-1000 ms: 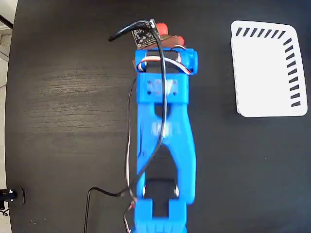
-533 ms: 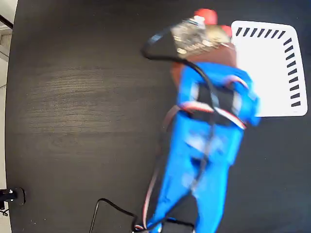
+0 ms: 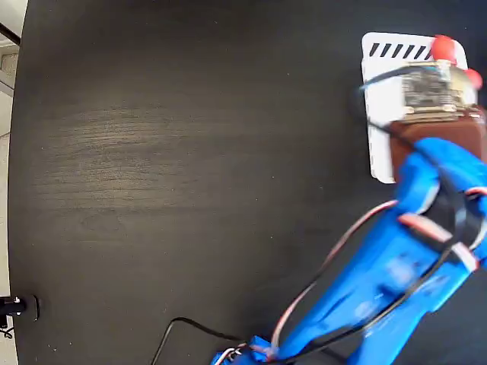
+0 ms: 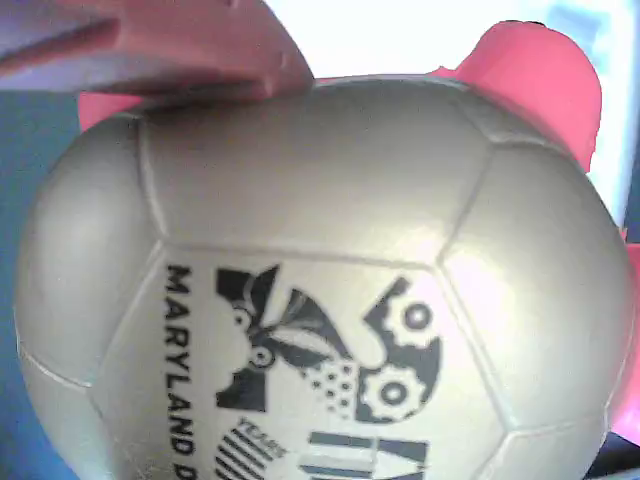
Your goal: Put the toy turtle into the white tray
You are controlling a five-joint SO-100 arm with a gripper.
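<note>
- Fixed view: blue arm (image 3: 396, 281) reaches from the bottom edge up and to the right, across a dark tabletop (image 3: 190, 152).
- Arm's far end sits over the white tray (image 3: 378, 114) at upper right. Much of the tray is covered by the arm; the left edge and a row of slanted dark slots along the top edge show.
- A small circuit board (image 3: 428, 90) with a dark cable rides on top of the wrist, above a brown block.
- Toy turtle (image 3: 444, 48): only red-orange parts peek out past the arm's tip in the fixed view, one by the tray's top edge, another at the right frame edge. Shell hidden under the arm there.
- Wrist view: toy turtle (image 4: 320, 290) fills nearly the whole frame. Gold-beige domed shell with panel seams, black logo with gears and lettering "MARYLAND". A red-orange limb (image 4: 545, 85) juts out at upper right.
- End effector: a reddish-brown finger (image 4: 170, 50) presses on the shell's top left edge; the second finger is out of sight. Turtle appears clamped in the end effector, held over the tray area.
- Bright white surface behind the turtle at top of the wrist view; cannot tell whether the turtle touches the tray.
- Black cables trail on the tabletop near the arm's base.
</note>
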